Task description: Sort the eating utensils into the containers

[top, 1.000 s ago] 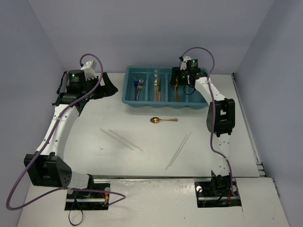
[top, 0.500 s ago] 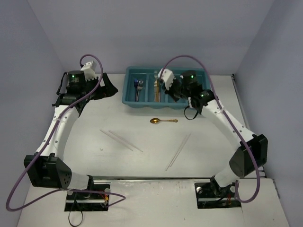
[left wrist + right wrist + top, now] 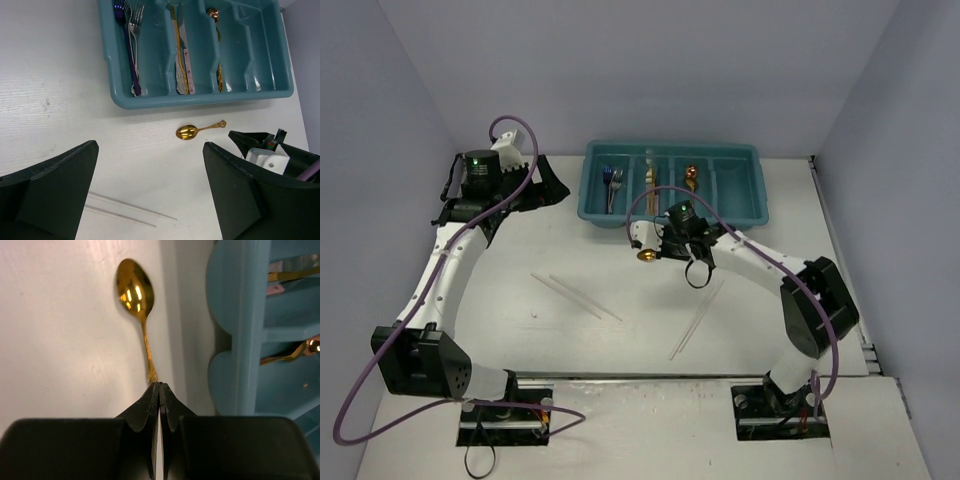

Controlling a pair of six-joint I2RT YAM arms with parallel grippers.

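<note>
My right pincer sits closed at the gold metal spoon's handle tip; I should part it, then straddle the handle squarely.

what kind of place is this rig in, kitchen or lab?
Probably a lab robot cell, not a kitchen: plain walls box in a white table, left arm and right arm bolted at its near edge, and just a teal cutlery tray, a gold spoon and two pairs of chopsticks laid out.
</note>
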